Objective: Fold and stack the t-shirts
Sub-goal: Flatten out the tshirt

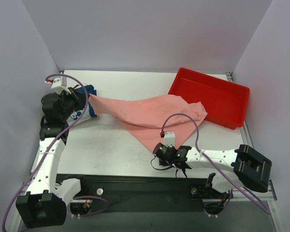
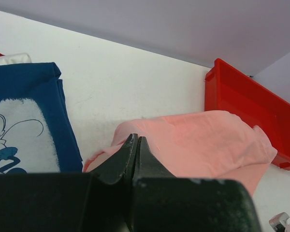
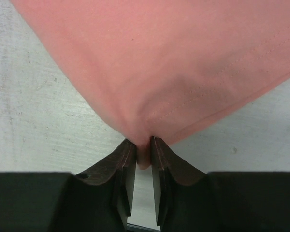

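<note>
- Salmon-pink t-shirt spread out left of the red tray, its right edge up against the tray's wall.
- Right gripper sits in front of the tray, jaws closing on the shirt's near corner.
- Left gripper is far left of the tray, jaws pressed together on the shirt's other end.
- Navy mouse-print t-shirt lies flat beside the left gripper, farthest from the tray.

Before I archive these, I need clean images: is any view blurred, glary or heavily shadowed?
Top external: even soft light, sharp, faint shadow under the pink shirt. Left wrist: the left hand is a dark mass across the bottom, the scene beyond clear. Right wrist: the shirt's stitching crisp, the right hand dark, no glare.
</note>
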`<action>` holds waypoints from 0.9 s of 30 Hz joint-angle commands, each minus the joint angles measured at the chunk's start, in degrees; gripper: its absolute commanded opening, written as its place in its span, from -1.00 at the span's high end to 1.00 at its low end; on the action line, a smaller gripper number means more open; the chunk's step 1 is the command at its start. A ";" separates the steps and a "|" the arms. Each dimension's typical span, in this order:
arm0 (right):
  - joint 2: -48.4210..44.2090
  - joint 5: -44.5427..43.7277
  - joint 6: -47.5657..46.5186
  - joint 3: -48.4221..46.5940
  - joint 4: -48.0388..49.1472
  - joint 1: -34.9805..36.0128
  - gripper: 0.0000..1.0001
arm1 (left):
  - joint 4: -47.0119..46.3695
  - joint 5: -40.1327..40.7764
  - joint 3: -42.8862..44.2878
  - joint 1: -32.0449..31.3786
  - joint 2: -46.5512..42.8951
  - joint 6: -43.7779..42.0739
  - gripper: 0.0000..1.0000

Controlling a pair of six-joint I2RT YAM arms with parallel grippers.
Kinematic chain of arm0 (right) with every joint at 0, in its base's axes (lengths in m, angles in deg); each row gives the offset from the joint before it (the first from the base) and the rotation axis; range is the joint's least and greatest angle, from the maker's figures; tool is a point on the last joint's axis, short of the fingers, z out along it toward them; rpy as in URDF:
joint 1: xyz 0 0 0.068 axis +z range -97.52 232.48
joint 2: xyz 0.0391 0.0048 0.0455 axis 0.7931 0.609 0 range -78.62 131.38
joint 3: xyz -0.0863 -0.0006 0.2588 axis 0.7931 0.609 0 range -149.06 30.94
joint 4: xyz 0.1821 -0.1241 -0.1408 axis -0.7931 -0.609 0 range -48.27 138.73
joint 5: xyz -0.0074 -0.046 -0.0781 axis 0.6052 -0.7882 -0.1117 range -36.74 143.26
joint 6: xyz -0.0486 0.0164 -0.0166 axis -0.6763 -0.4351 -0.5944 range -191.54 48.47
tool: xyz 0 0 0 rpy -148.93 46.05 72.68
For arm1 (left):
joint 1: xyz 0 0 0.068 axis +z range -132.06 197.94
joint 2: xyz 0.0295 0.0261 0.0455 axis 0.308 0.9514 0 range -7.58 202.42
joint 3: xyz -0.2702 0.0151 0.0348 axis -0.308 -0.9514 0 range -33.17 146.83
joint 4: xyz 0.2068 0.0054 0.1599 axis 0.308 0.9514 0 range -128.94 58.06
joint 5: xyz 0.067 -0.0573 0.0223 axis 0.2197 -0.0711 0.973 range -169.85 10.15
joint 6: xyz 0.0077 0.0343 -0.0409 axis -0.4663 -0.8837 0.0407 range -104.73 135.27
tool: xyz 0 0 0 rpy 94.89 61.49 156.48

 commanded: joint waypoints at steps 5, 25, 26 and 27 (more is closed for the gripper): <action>-5.20 -3.63 3.09 3.05 -7.31 1.16 0.92 | -4.17 -1.21 0.41 0.32 -0.72 0.41 1.00; -26.30 -12.16 -30.44 -24.53 -13.12 -19.84 1.00 | -10.85 -7.28 9.80 -0.12 -0.63 9.11 1.00; -26.13 -12.34 -32.31 -26.81 -13.21 -19.67 1.00 | -10.85 -7.71 11.03 -0.21 -0.72 9.37 1.00; -26.04 -12.52 -33.72 -28.84 -13.30 -19.76 1.00 | -10.59 -8.07 12.44 -0.04 -0.89 10.16 1.00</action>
